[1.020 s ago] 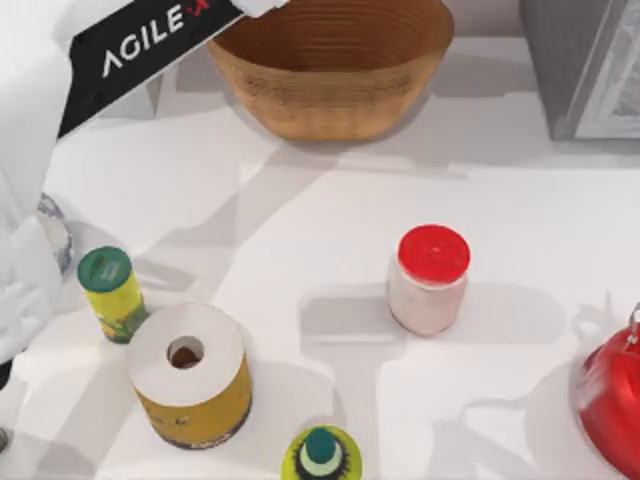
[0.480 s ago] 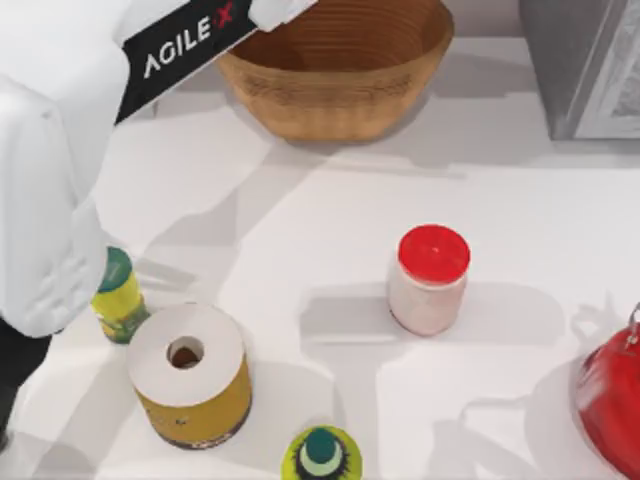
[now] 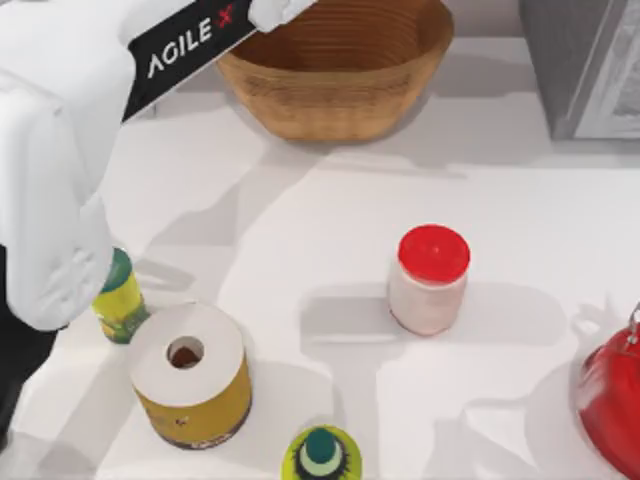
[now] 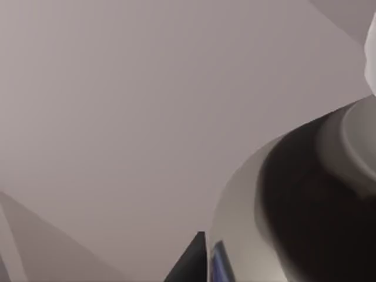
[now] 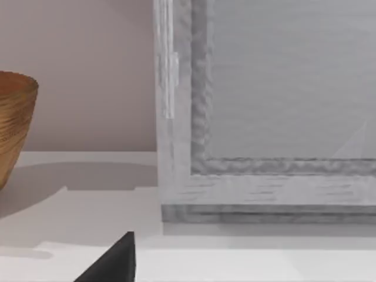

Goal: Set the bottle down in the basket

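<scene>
The slim dark brown bottle (image 4: 311, 223) with its grey-white label sat close before the left wrist camera, against a plain wall. Whether the left gripper clasped it could not be told, nor could the right gripper's state. A red-lidded white jar (image 3: 428, 280) stood mid-way across the white desk (image 3: 330, 230). Farther back, the left arm (image 3: 185, 40) reached over the left rim of the large oval tan wicker basket (image 3: 340, 100).

Left arm (image 3: 70, 150) covers part of green-capped bottle (image 3: 118, 305) and basket (image 3: 340, 70) rim. Basket, red pot (image 3: 610, 400), grey box (image 3: 585, 65) cut by edges.
</scene>
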